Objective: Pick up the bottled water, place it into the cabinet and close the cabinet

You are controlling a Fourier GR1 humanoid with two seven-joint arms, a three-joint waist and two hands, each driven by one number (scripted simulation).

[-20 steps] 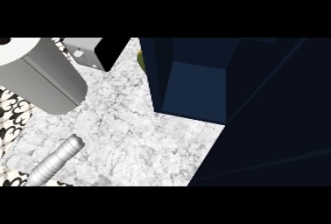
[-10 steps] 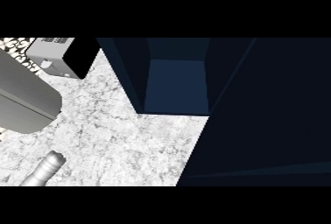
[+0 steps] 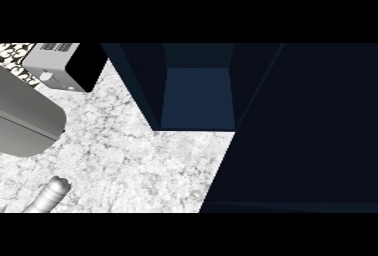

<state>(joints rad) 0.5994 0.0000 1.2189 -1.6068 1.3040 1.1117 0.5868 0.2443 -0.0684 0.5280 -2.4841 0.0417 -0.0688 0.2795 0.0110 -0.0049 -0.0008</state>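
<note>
Open dark blue cabinet (image 3: 198,95) filled the frame's upper middle

We saw a grey ribbed bottle (image 3: 49,196) lying lower left on white marble counter (image 3: 140,160); no hand appeared, so we couldn't tell grip

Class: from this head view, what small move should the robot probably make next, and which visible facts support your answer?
Probably reach for the bottle: it lies on the counter at lower left, the cabinet stands open, and no hand shows.

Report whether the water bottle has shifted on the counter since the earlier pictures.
No. The whole view slid, but the water bottle lies just as far below the grey and black appliance on the marble counter as before.
</note>
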